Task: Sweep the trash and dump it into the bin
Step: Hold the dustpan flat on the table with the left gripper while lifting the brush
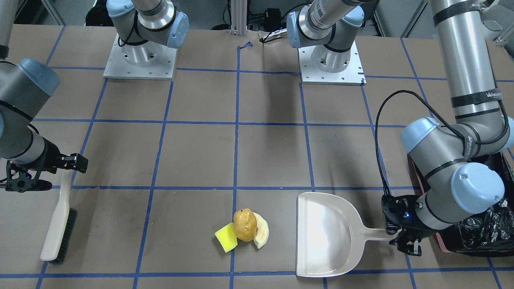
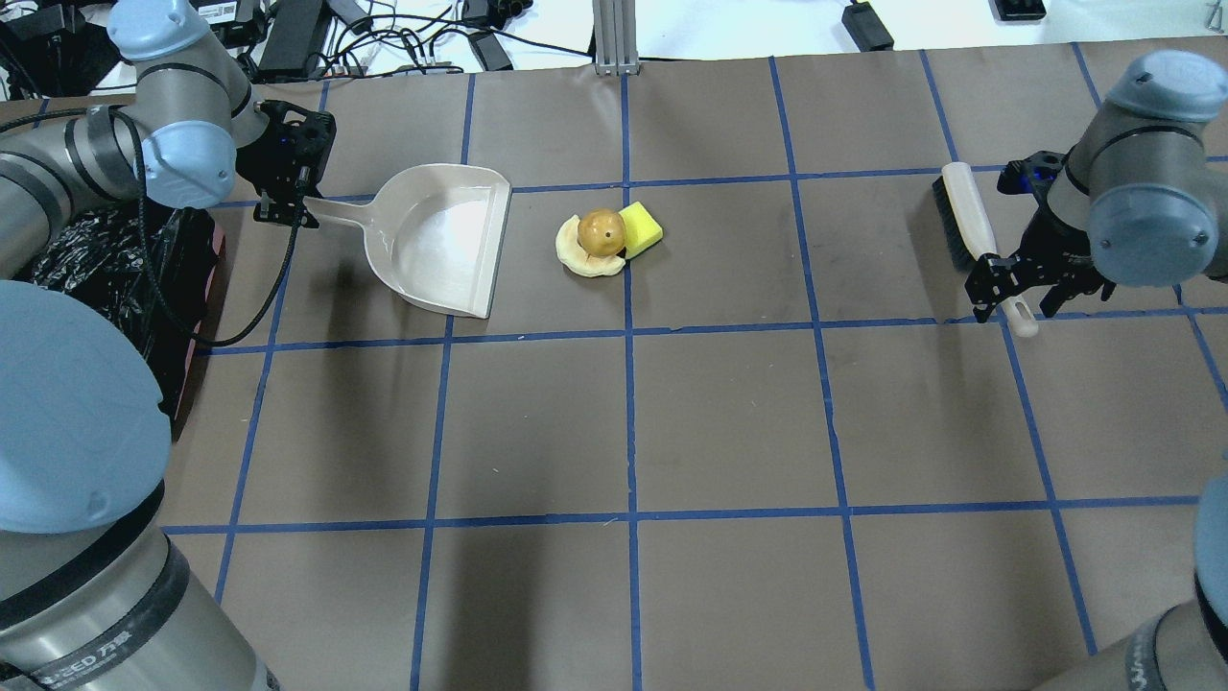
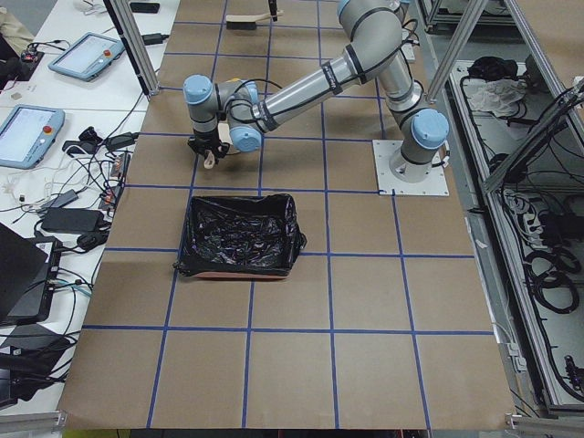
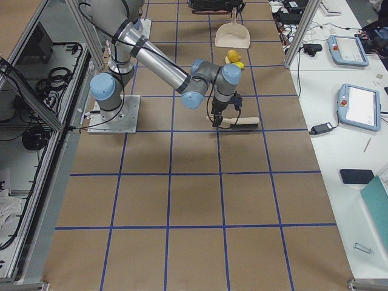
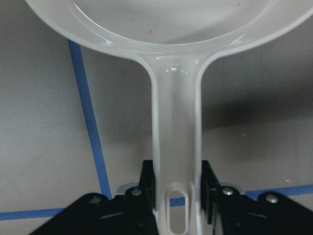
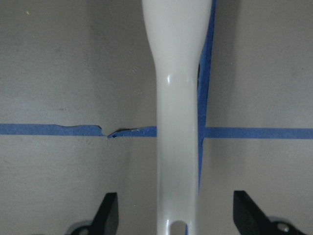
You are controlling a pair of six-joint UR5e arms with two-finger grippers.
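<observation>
Trash point(image 2: 602, 235) is lying clustered mid-table, near dustpan point(image 2: 446, 240) mouth. Bin point(image 3: 239, 237) is showing only black liner. Left gripper point(image 2: 288, 216) is pinching dustpan handle. Right gripper point(image 2: 1012, 297) is straddling brush point(image 2: 964, 221) handle, jaws spread clear of it.

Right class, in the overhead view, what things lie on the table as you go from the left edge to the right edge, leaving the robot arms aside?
bin → dustpan → trash, three pieces huddled together → brush
</observation>
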